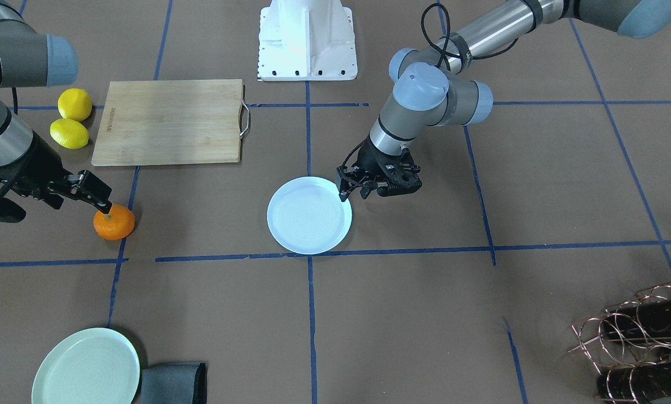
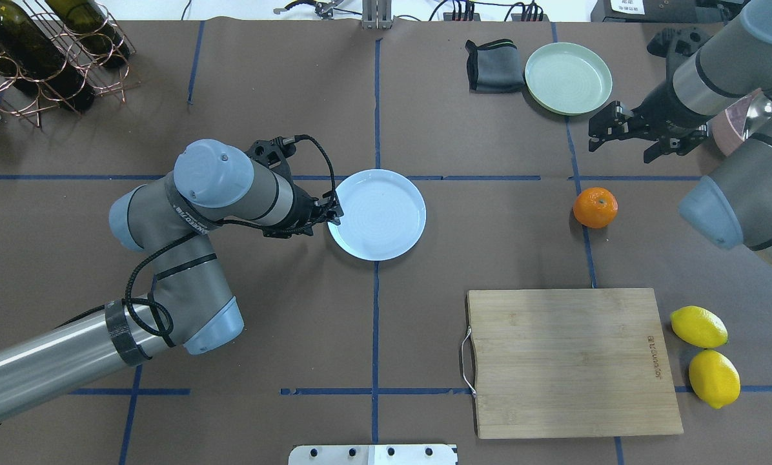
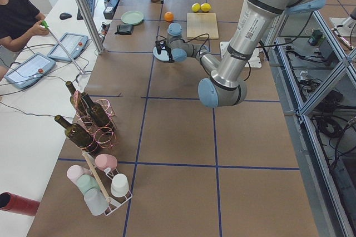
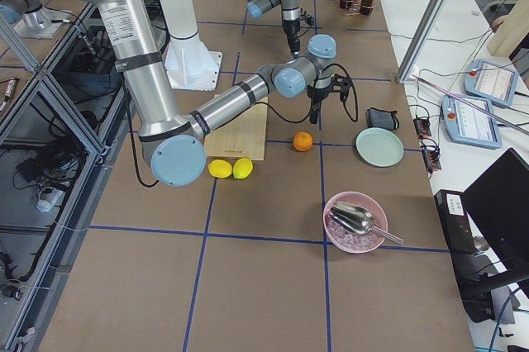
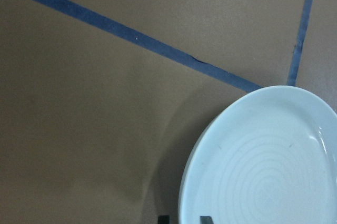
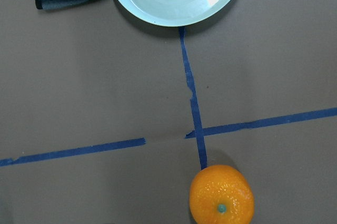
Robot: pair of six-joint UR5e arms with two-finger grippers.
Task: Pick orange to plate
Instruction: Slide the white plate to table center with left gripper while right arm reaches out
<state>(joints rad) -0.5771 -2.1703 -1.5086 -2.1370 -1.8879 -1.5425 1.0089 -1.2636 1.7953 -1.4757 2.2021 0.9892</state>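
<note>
Collision between arms is the biggest risk: the left gripper (image 2: 332,214) sits at the rim of the plate (image 2: 386,219) at table centre, so the right arm, bringing fruit there, could strike it. Its jaws look narrow and stand astride the rim in the wrist view; whether they pinch it I cannot tell. If they do, a twitch could drag or tip the plate. Next, the green plate (image 2: 568,77) lies nearer the fruit and could be taken for the goal. Then the orange (image 2: 595,207): it lies on the table, well apart from the plate, with the right gripper (image 2: 618,141) spread wide and empty, hovering just beyond it. Round fruit rolls; an off-centre descent could nudge it away or squirt it from the fingers. Least, the lemons (image 2: 698,327) near the board (image 2: 573,361) could be grabbed by mistake.
</note>
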